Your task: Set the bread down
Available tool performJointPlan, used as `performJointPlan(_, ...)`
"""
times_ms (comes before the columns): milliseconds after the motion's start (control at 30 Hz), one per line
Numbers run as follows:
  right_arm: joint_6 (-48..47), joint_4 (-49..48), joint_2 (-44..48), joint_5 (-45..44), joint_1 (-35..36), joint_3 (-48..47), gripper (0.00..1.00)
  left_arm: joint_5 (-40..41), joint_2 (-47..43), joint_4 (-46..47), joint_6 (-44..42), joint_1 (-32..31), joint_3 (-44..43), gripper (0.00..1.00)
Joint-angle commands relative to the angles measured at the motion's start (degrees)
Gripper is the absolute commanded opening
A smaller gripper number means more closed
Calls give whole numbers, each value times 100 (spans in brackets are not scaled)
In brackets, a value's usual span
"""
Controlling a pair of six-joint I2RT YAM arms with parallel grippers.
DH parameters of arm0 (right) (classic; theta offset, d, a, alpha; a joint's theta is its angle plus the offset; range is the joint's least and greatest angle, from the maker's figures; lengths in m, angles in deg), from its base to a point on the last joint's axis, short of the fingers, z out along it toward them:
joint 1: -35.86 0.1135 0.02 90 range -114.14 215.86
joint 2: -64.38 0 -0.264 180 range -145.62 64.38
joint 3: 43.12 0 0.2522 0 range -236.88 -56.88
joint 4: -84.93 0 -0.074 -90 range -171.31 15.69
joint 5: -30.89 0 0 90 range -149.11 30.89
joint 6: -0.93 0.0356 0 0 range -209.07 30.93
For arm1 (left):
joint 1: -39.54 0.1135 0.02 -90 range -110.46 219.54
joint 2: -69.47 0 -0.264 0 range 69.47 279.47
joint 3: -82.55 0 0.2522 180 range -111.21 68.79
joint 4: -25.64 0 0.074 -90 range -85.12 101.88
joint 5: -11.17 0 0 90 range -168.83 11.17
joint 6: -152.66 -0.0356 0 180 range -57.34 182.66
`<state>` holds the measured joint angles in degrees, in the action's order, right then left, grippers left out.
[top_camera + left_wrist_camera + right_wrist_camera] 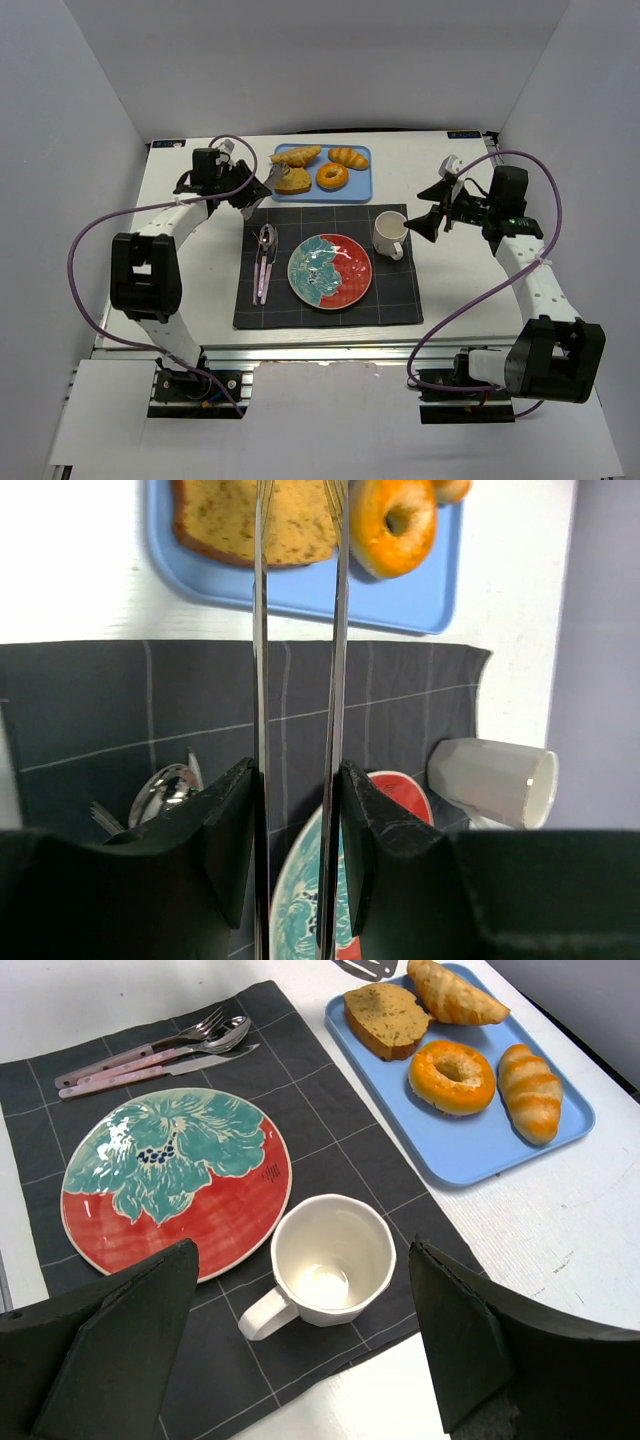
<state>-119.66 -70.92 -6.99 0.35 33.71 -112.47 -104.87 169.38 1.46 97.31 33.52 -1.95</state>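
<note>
The bread lies on a blue tray (pixel 362 187): a thick brown slice (pixel 292 181) (pixel 215 520) (pixel 385 1018), a glossy ring doughnut (pixel 332 177) (pixel 393 525) (pixel 453 1075), a striped roll (pixel 528 1090) and a long twisted pastry (pixel 455 995). My left gripper (pixel 240 180) (pixel 297 770) is shut on metal tongs (pixel 262 630), whose two arms run forward over the slice. The tongs' tips (pixel 365 968) sit at the slice's edge; I cannot tell whether they touch it. My right gripper (pixel 428 220) (pixel 303 1260) hangs open above the white mug (pixel 330 1260), holding nothing.
A dark checked placemat (pixel 400 300) carries a red and teal plate (pixel 330 270) (pixel 175 1185), the mug (pixel 389 235) (pixel 495 780), and cutlery (pixel 265 255) (pixel 150 1055) at its left. The tray lies just behind the mat. Grey walls close in the table.
</note>
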Motion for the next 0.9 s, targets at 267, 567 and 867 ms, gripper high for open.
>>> performJointPlan(267,62,-222,18,162,-57,-4,90,767,335,-1455,-1268,-22,-1056,47)
performJointPlan(567,88,-239,9,145,-66,22,90,741,432,-1455,-1409,-22,-1091,47)
performJointPlan(867,97,-239,1,127,-75,22,89,539,643,-1437,-1426,-22,-1126,47)
